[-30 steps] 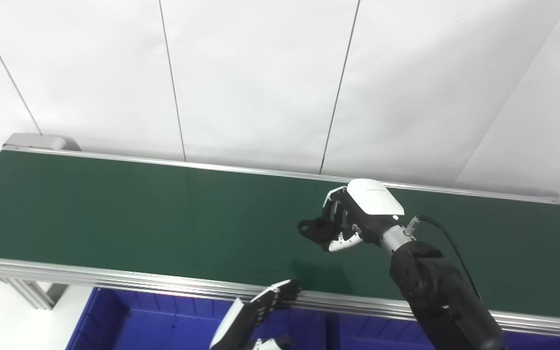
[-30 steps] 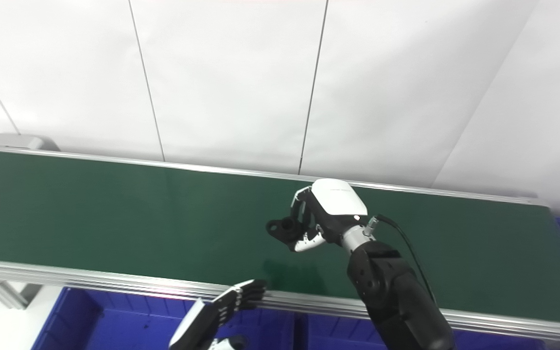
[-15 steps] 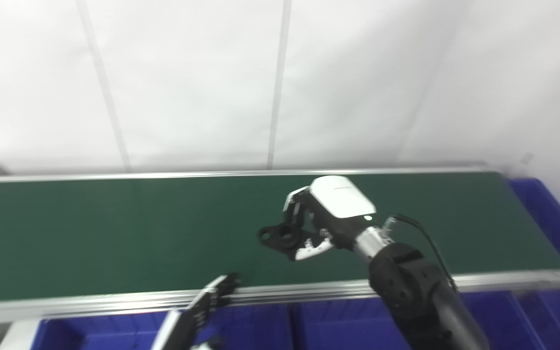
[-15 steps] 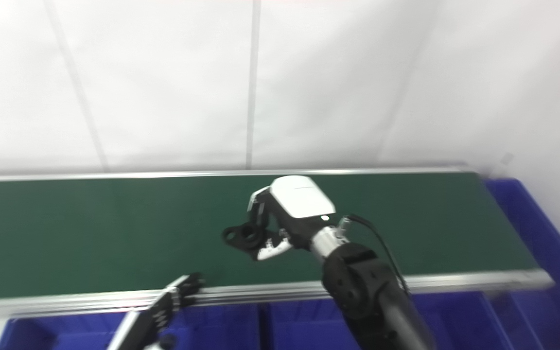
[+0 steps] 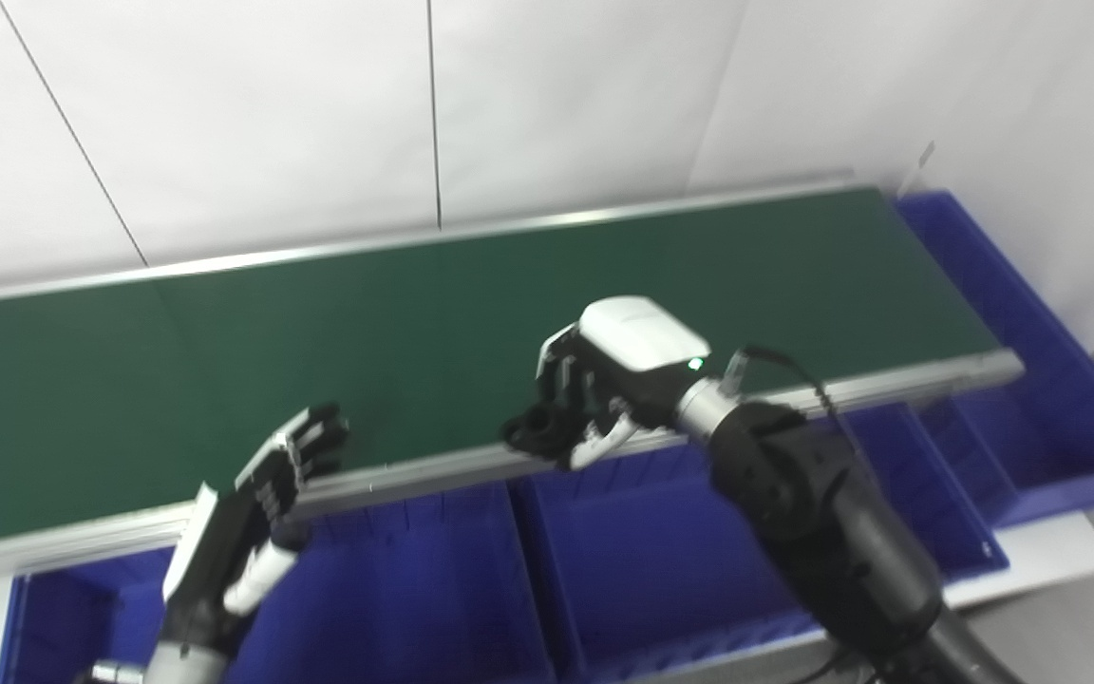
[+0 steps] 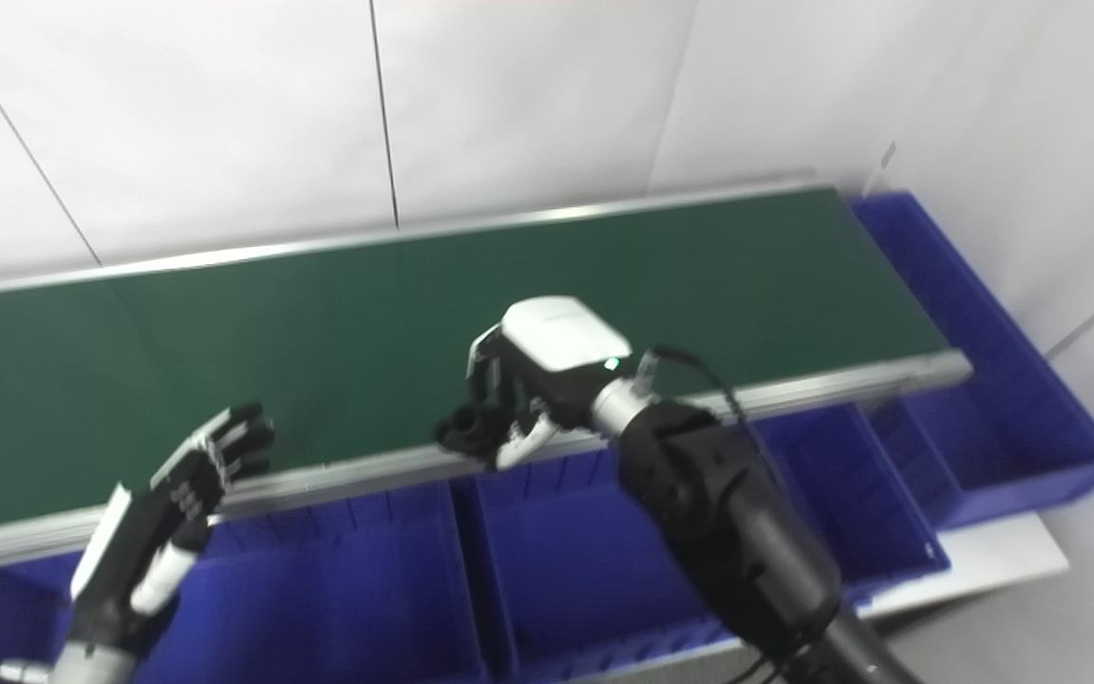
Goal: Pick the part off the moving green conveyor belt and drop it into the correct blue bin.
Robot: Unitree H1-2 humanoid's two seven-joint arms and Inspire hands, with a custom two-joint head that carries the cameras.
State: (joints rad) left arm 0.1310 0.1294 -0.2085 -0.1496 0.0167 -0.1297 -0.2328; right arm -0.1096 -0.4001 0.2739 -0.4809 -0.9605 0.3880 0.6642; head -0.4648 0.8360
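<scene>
Since a second ago the right hand [image 5: 604, 380] has carried the black part [image 5: 536, 432], clamped in its fingers, back over the belt's near rail [image 5: 414, 470], above the blue bins [image 5: 623, 560]. Left hand [image 5: 262, 494] hovers, fingers apart.

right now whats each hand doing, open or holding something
Left hand: open, holding nothing, fingers spread by the conveyor belt's near rail.
Right hand: shut on the black part, at the belt's near edge.
</scene>
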